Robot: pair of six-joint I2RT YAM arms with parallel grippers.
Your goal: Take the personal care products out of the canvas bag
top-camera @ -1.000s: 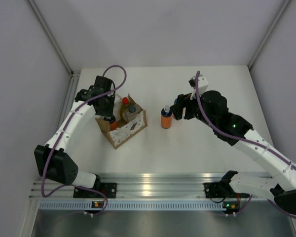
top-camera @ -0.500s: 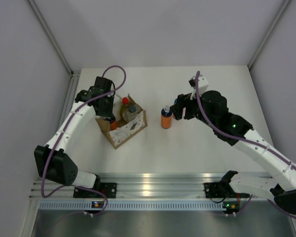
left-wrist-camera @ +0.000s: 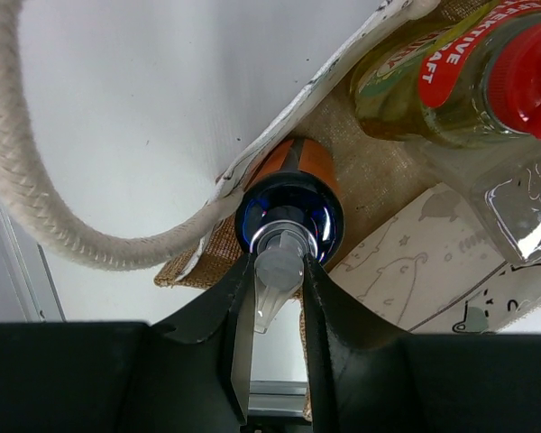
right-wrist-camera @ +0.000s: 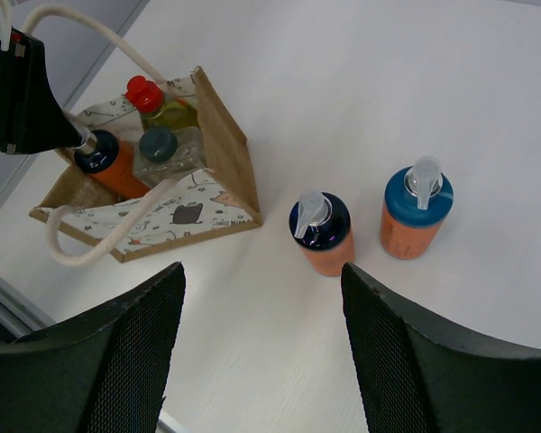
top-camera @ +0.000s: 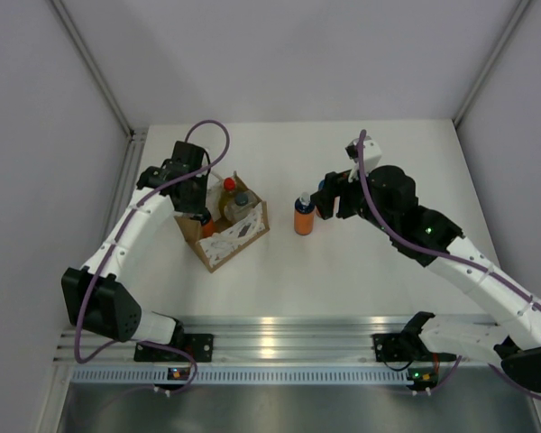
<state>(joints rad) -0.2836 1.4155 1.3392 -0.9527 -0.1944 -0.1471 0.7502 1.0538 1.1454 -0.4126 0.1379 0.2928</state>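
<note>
The left gripper (left-wrist-camera: 278, 267) squeezes the top of the orange bottle (left-wrist-camera: 312, 163) in the bag (left-wrist-camera: 406, 254). The bottle points straight away from it.

1. The yellow bottle (left-wrist-camera: 406, 90) stands in the canvas bag (left-wrist-camera: 433, 262). A red band on its label carries slanted white capitals, and from the left wrist view the endings "TIVE" and "AFT" read clearly.
2. The bag's white side panel bears small line drawings and no words.
3. The orange bottle (left-wrist-camera: 293, 194) at the bag's corner shows no lettering.
</note>
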